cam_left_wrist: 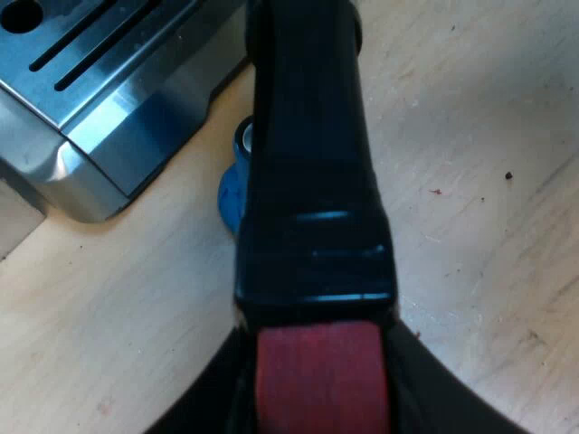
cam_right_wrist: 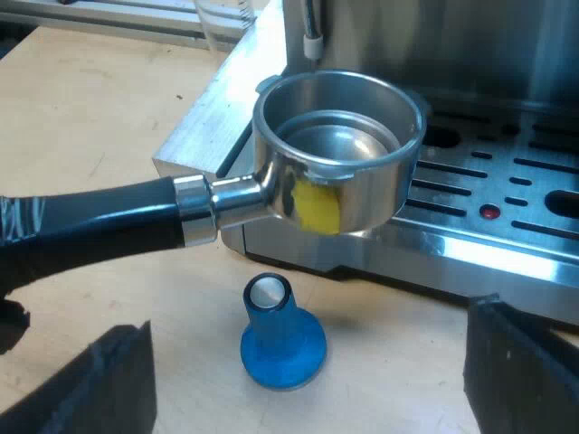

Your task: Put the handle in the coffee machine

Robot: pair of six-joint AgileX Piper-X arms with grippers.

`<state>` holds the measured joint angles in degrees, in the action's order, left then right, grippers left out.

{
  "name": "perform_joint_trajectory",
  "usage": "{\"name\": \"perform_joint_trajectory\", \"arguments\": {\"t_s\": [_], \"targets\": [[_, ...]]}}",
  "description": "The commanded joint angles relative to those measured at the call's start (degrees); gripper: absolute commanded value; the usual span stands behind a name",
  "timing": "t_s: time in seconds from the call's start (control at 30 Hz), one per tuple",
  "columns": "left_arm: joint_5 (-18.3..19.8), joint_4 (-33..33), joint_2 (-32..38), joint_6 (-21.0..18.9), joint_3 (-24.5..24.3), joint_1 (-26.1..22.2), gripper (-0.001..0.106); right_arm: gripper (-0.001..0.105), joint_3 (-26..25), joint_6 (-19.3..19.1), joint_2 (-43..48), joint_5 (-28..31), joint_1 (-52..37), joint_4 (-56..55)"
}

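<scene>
My left gripper (cam_left_wrist: 321,384) is shut on the metal holder's dark handle (cam_left_wrist: 308,136), close to its red end (cam_left_wrist: 321,375). The holder's round metal basket (cam_right_wrist: 339,149), with a yellow mark on its side, hangs in the air just off the corner of the espresso machine's drip tray (cam_right_wrist: 507,194). Its handle (cam_right_wrist: 90,221) reaches away from the machine. A blue tamper (cam_right_wrist: 282,339) stands on the wooden table under the holder. My right gripper (cam_right_wrist: 312,366) is open low over the table, with the tamper between its wide-spread fingers (cam_right_wrist: 99,384) but not touched.
The espresso machine's slotted metal drip tray (cam_left_wrist: 99,63) lies close beside the holder. A thin steam pipe (cam_right_wrist: 310,27) hangs down at the machine's front above the basket. The wooden table (cam_left_wrist: 488,181) spreads out beyond the handle.
</scene>
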<state>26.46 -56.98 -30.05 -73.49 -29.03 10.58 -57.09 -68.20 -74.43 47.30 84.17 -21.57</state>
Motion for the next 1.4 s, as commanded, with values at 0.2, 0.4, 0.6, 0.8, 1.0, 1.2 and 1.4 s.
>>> {"name": "perform_joint_trajectory", "arguments": {"t_s": [0.2, 0.4, 0.6, 0.8, 1.0, 1.2, 1.4], "targets": [[2.1, 2.0, 0.6, 0.3, -0.7, -0.1, 0.000, 0.071, -0.2, -0.9, 0.0, 1.3, 0.1, 0.8], [1.9, 3.0, 0.6, 0.5, -0.6, -0.1, 0.000, 0.071, -0.2, -8.0, -1.8, 3.1, 0.0, 5.5], [1.7, 8.1, 0.6, 0.5, -0.6, -0.1, 0.000, 0.071, -0.2, -11.6, -3.9, 5.6, 0.0, 10.2], [1.9, 10.7, -0.1, 0.6, -0.6, -0.1, 0.000, 0.071, -0.2, -13.1, -5.4, 6.0, 0.0, 12.9], [3.4, 10.8, -2.6, 3.6, -0.6, -0.4, 0.000, 0.071, -0.2, -13.1, -5.6, 6.0, -0.7, 13.9], [10.5, 10.8, -5.2, 5.0, -0.6, -5.2, 0.000, 0.071, -0.2, -13.1, -5.6, 6.0, -1.6, 14.1], [12.0, 10.6, -9.1, 11.6, -0.6, -8.6, 0.000, 0.071, -0.2, -13.1, -5.6, 6.0, -2.0, 14.1]]}}
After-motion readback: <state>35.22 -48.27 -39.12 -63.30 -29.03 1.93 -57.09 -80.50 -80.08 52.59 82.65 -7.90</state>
